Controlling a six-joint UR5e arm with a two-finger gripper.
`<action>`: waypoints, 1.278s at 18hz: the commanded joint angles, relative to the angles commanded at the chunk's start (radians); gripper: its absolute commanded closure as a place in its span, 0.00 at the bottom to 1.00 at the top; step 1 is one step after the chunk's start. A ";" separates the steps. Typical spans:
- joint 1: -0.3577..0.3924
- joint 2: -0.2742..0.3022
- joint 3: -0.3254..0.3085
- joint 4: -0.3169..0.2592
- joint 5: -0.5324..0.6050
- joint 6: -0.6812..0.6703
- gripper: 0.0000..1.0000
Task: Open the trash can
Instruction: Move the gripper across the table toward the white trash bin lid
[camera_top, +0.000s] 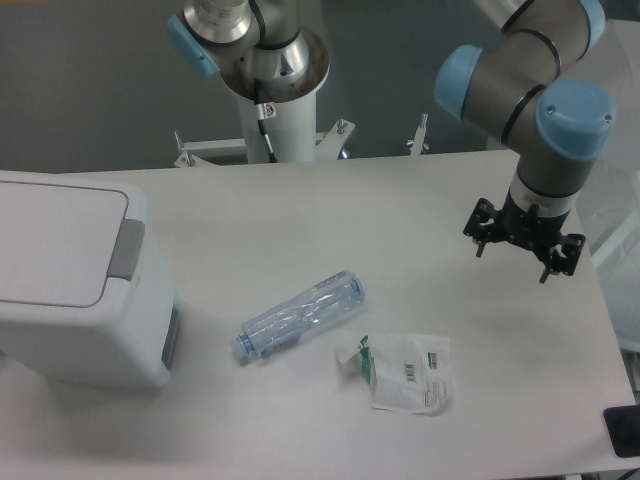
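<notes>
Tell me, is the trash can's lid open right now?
No, the trash can has its flat white lid lying closed, flush with the top.

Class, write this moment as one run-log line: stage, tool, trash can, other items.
stage: not started | tool: above table's right side, holding nothing | trash can: left, lid shut | bottle: lying mid-table | flattened carton: beside it

The claw hangs over the right part of the bench, well apart from the trash can at the left edge. Between them, along the far half of the bench, nothing stands. Nearer the front lie a clear bottle on its side and a flattened white wrapper, both low.
</notes>
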 joint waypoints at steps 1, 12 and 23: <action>0.000 0.000 0.000 0.000 0.000 0.000 0.00; -0.002 0.053 -0.144 0.075 -0.008 -0.014 0.00; -0.119 0.207 -0.186 -0.012 -0.080 -0.386 0.00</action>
